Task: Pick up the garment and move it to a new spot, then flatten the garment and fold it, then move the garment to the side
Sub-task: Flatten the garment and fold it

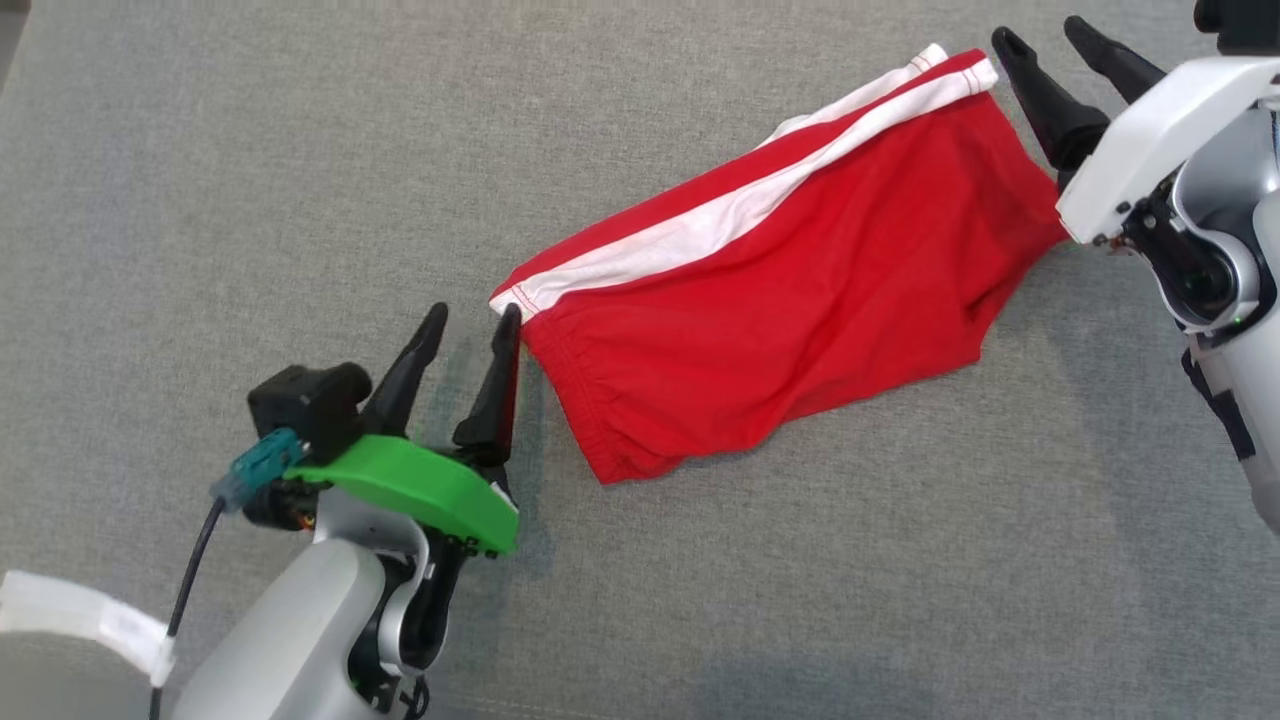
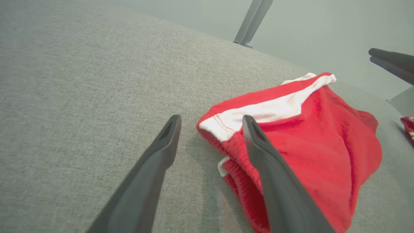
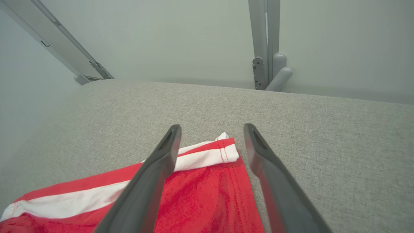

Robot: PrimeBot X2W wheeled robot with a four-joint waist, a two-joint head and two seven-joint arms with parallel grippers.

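The red garment [image 1: 780, 300] with a white stripe lies folded on the grey cloth surface [image 1: 250, 150], slanting between the two arms. The left gripper [image 1: 475, 316] stands spread at its near corner, one finger perhaps touching the hem. The right gripper [image 1: 1040, 30] stands spread beside the far corner, empty.
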